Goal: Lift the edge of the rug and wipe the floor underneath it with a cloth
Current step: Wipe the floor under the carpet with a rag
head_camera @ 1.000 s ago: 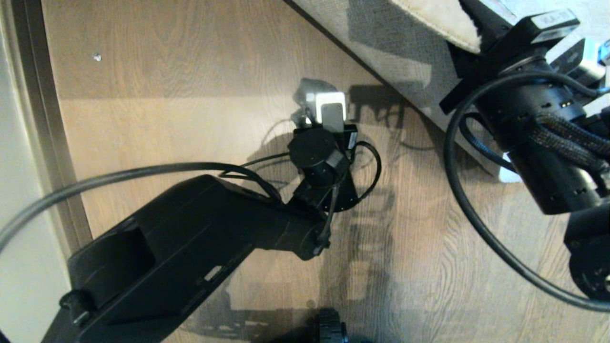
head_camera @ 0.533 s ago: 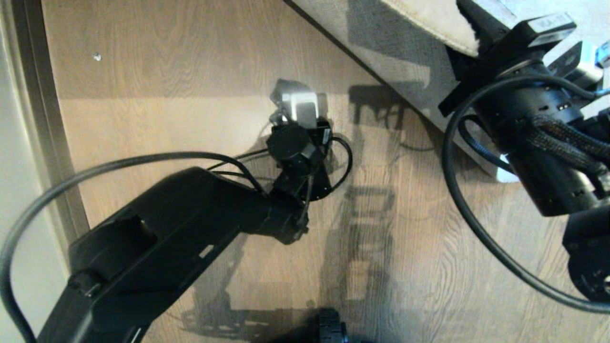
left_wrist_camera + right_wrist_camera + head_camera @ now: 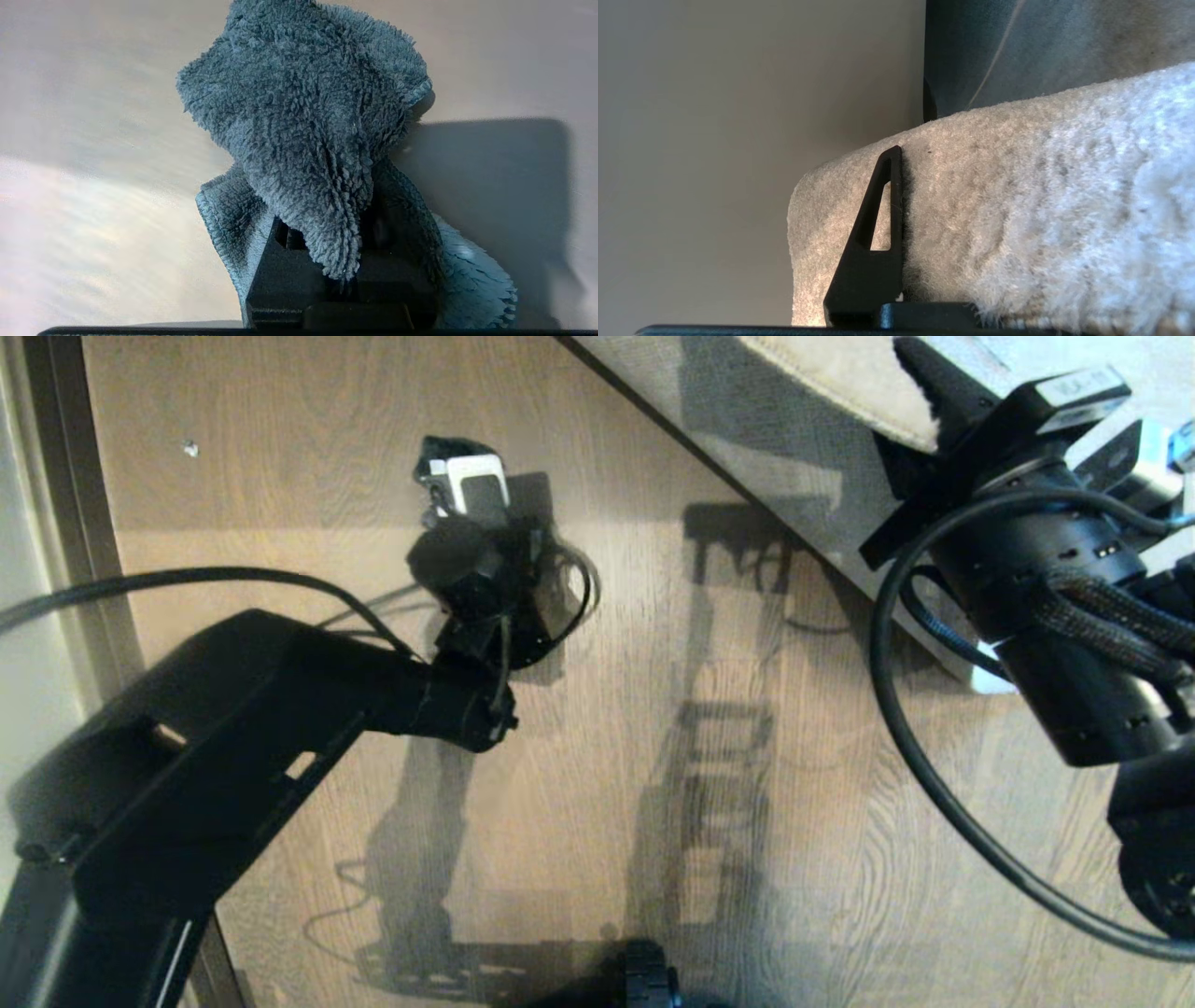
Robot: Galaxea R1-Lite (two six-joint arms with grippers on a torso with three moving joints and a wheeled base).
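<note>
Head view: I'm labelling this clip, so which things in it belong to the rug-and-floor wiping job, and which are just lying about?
Part of the job:
- rug edge, held up by the right gripper
- cloth, clamped in the left gripper
- floor, the surface being wiped

Just lying about:
- small pale speck on the floor
- metal strip along the floor's left side

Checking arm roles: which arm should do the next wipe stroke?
Left. The left gripper already clamps the cloth low over the floor; the right gripper is busy holding the rug edge up.
</note>
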